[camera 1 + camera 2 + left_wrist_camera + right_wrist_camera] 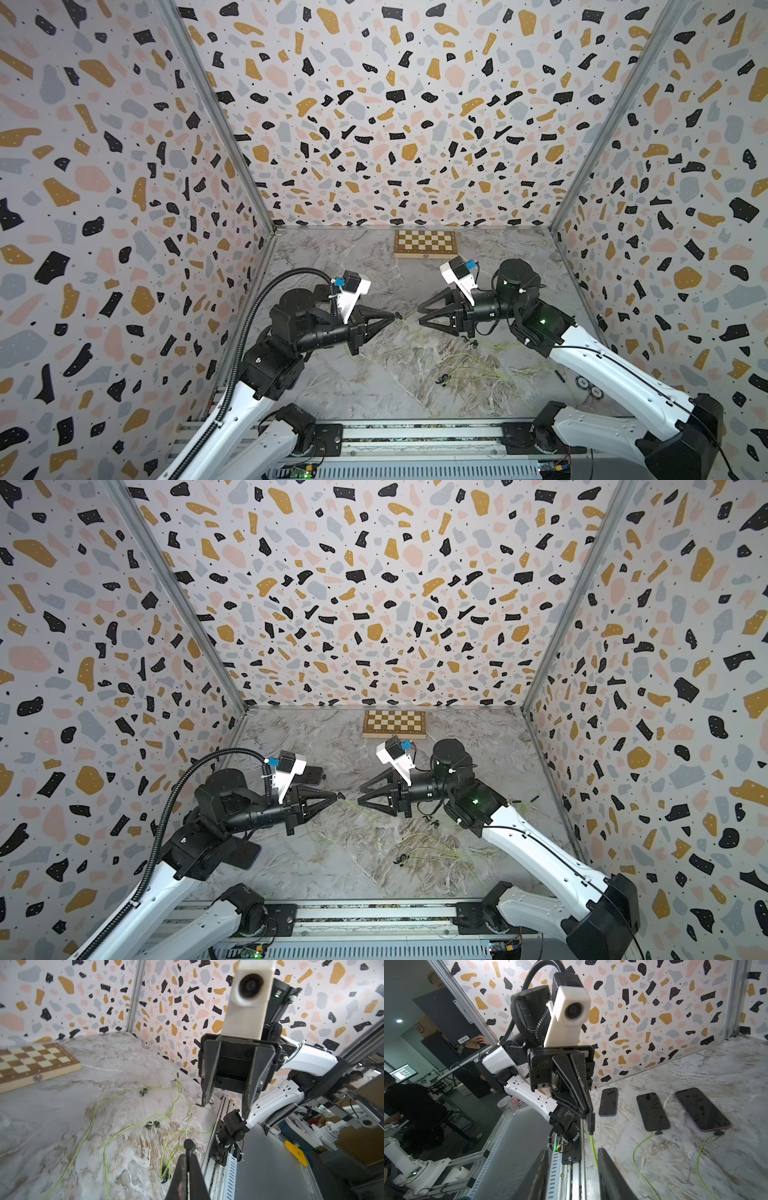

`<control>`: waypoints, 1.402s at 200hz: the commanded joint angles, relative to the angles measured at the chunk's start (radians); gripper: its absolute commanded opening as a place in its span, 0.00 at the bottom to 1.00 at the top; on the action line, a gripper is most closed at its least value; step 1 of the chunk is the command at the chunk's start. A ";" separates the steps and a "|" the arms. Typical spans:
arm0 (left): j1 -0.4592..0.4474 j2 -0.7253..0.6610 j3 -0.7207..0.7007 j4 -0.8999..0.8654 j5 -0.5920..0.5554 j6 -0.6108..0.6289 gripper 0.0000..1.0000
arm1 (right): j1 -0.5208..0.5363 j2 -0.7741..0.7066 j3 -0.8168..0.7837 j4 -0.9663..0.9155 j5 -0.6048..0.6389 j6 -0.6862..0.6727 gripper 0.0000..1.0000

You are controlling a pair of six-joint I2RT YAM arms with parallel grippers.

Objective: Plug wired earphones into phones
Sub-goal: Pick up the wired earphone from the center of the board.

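Observation:
My left gripper (394, 316) (588, 1112) is shut on the black plug (591, 1124) of one of the wired earphones, held above the table with its yellow-green cable hanging down. My right gripper (419, 316) (225, 1109) faces it tip to tip, open; the cable (595, 1155) runs between its fingers without being pinched. Three black phones (608, 1101) (653, 1111) (702, 1108) lie side by side under my left arm. Two of them have plugs (658, 1132) (718, 1132) at their ends. More earphone cables (478, 365) with black earbuds (152, 1124) sprawl over the marble table.
A wooden chessboard box (424, 243) lies against the back wall. Two round chips (590, 386) sit beside my right arm. The metal rail (415, 432) runs along the table's front edge. Patterned walls close in three sides.

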 commanded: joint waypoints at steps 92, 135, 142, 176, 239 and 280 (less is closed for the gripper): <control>-0.006 -0.012 0.088 -0.001 0.120 0.203 0.00 | 0.108 0.066 0.128 -0.086 -0.006 -0.056 0.31; -0.006 0.007 0.111 -0.040 0.141 0.229 0.00 | 0.119 0.069 0.141 -0.086 0.018 -0.049 0.31; -0.006 0.008 0.113 -0.046 0.137 0.231 0.00 | 0.122 0.070 0.145 -0.087 0.019 -0.048 0.31; -0.006 0.015 0.115 -0.049 0.138 0.234 0.00 | 0.128 0.074 0.155 -0.099 0.035 -0.057 0.25; -0.007 0.012 0.110 -0.053 0.136 0.224 0.00 | 0.136 0.076 0.175 -0.136 0.080 -0.075 0.24; -0.007 0.012 0.107 -0.055 0.133 0.218 0.00 | 0.154 0.076 0.185 -0.148 0.105 -0.086 0.21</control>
